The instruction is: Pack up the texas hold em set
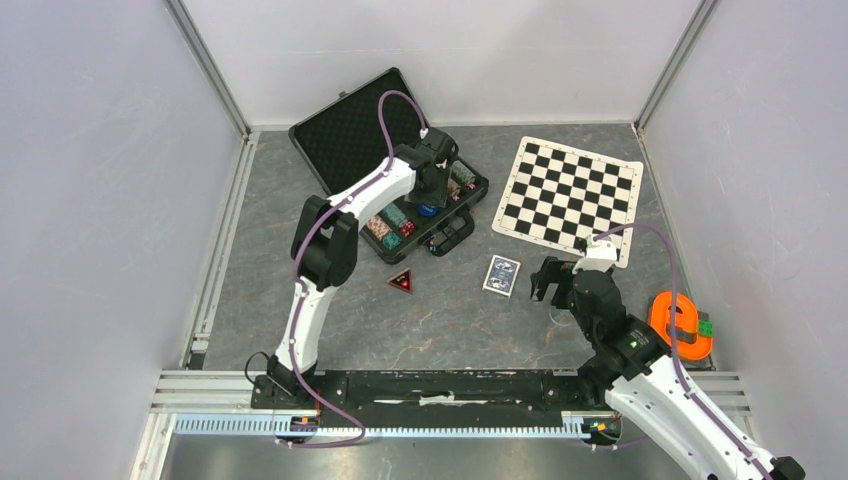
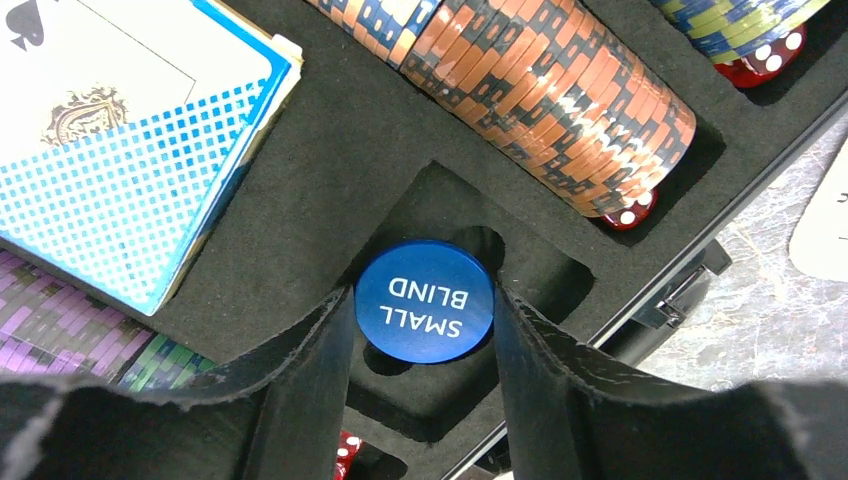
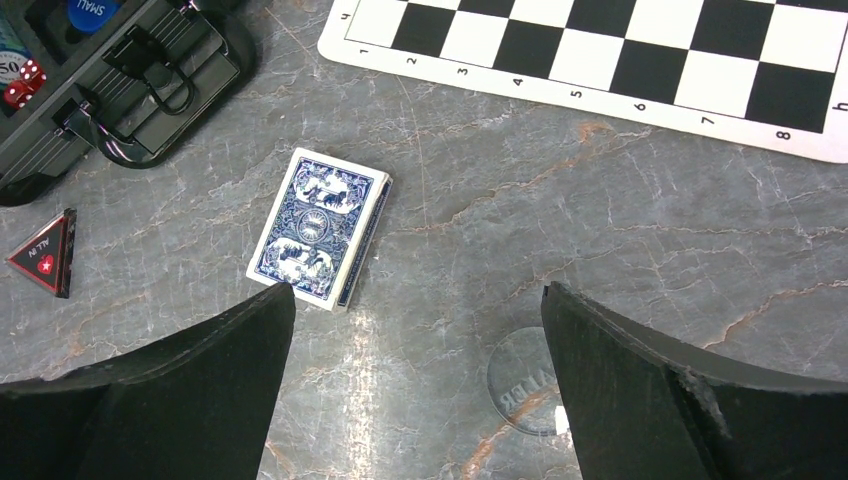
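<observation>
Our left gripper [image 2: 423, 302] is opening its jaws around the blue button [image 2: 425, 290], over a foam recess in the briefcase [image 2: 330, 150], just beside an orange striped chip stack [image 2: 560, 105]. Our right gripper [image 3: 418, 300] hangs with jaws spread wide above the desk [image 3: 560, 200], near a blue-backed card deck [image 3: 320, 228].

"SMALL BLIND" is read on the blue round button [image 2: 424, 300] inside the briefcase [image 1: 350, 125]. "ALL IN" is printed on the triangular marker [image 3: 42, 255] just beside the briefcase. Numbers up to 8 are seen along the chess mat [image 3: 590, 50] edge.
</observation>
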`<state>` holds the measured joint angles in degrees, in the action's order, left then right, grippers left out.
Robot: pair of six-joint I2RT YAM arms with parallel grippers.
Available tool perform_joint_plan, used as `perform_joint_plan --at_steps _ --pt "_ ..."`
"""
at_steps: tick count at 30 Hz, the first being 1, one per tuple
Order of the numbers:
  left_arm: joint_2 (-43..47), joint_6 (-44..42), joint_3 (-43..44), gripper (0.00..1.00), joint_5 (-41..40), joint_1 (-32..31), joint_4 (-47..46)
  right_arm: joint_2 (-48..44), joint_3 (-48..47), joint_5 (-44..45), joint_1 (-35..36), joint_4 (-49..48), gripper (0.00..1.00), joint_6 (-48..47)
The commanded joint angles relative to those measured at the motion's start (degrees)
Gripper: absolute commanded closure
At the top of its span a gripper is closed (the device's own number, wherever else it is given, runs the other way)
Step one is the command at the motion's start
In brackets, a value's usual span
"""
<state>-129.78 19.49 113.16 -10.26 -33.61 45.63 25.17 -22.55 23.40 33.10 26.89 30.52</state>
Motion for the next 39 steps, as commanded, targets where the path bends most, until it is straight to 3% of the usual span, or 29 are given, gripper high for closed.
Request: perform_joint_plan --at_steps 1,8,16,23,27,29,31,35,39 --pt "-0.1 -0.1 1.3 0.39 2.0 -0.1 -0.4 -0.4 0.0 1.3 0.0 -1.8 0.01 -0.6" --pt "1.4 -0.6 0.1 0.28 1.4 -0.1 0.1 -0.4 0.2 1.1 0.0 -2.1 0.01 -0.4" --pt "5.2 -0.8 -0.6 0.4 1.0 -0.2 0.0 -0.5 0.4 1.0 0.0 -2.1 0.01 -0.3" --pt "13.5 -0.1 -7.9 0.41 3.2 -1.6 -5.6 0.6 1.4 -0.8 0.0 -3.5 0.01 -0.6" --pt "20.1 -0.7 -15.0 0.3 3.5 -6.2 -10.1 5.7 -0.7 1.7 -0.1 -0.2 0.01 2.1" --pt "22.9 -1.7 -18.7 0.2 1.6 -10.0 -12.7 7.5 -2.9 4.3 0.0 2.9 0.01 3.1" --pt "25.6 -1.8 -22.6 0.01 -1.8 -14.4 -15.6 6.4 -3.6 5.9 0.0 3.4 0.01 3.4" --pt "32.6 1.6 -34.4 0.0 -5.1 -19.3 -27.7 0.6 -3.0 7.0 -0.1 3.3 0.01 4.2" --pt "35.5 5.0 -43.0 0.0 4.0 -19.4 -38.4 -3.4 -2.3 7.9 -0.1 5.0 0.01 5.1"
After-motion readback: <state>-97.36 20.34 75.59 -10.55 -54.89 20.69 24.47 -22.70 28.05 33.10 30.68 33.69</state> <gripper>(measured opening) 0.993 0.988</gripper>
